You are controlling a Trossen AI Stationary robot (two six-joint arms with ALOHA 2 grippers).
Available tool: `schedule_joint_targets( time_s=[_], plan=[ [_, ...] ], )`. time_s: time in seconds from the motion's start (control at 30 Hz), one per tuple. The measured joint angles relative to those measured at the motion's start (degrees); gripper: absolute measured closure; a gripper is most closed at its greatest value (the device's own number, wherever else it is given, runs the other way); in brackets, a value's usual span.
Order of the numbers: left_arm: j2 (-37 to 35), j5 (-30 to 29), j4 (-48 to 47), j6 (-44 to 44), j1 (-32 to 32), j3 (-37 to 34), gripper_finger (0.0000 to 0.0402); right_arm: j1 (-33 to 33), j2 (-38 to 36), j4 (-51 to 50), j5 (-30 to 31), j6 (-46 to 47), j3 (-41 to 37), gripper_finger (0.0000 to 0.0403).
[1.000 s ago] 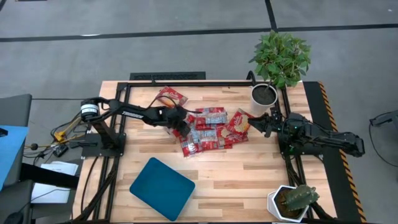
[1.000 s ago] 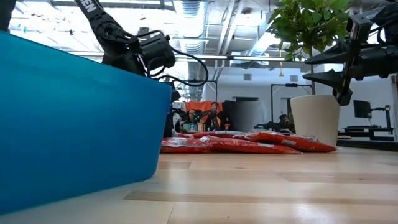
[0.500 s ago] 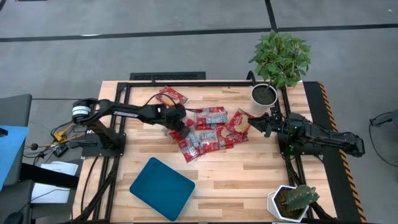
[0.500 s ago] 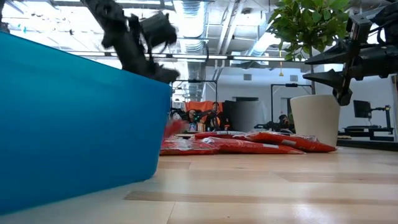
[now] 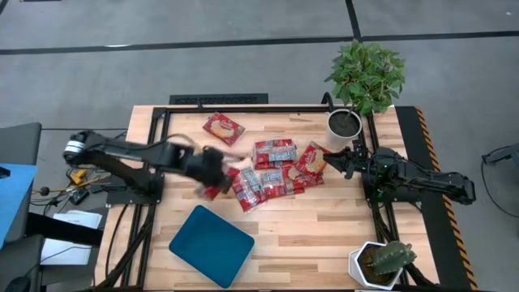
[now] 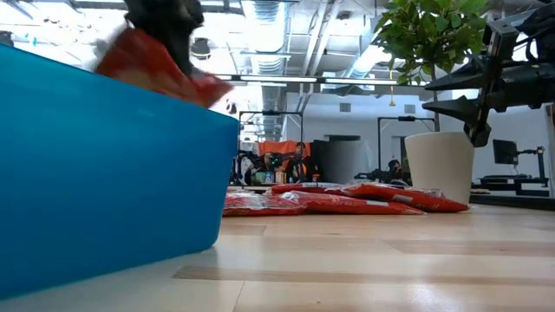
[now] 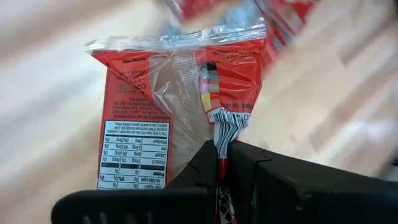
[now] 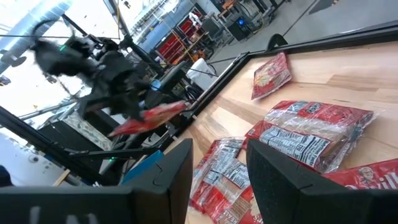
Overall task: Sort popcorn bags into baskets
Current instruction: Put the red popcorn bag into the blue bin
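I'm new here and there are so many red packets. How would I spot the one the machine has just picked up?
Start at the teal-blue tray near the table's front edge, then look just beyond it, left of the pile of popcorn bags. There the left hand is shut on one red popcorn bag. Unlike the others, which lie flat on the wood, it hangs in the air.

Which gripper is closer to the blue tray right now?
Left. The left gripper, shut on a popcorn bag, is just beyond the blue tray; the right gripper waits across the table.
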Motion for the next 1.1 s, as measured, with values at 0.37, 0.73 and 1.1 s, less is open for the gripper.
schedule_joint_targets(
  time_s=[0.37,0.73,1.1],
  plan=[
    [2.1,-5.8,-1.8,-30.9,-24.2,-0.1,0.0401,0.0,0.0,0.0,0.0,-1.2,0.0,0.0231],
    [13.6,-7.6,0.9,-41.2,-30.9,-0.1,0.0401,0.0,0.0,0.0,-0.1,-1.2,0.0,0.0231],
    [19.1,-7.9,-0.4,-35.5,-30.7,-0.1,0.0398,0.0,0.0,0.0,-0.1,-1.2,0.0,0.0236]
  ],
)
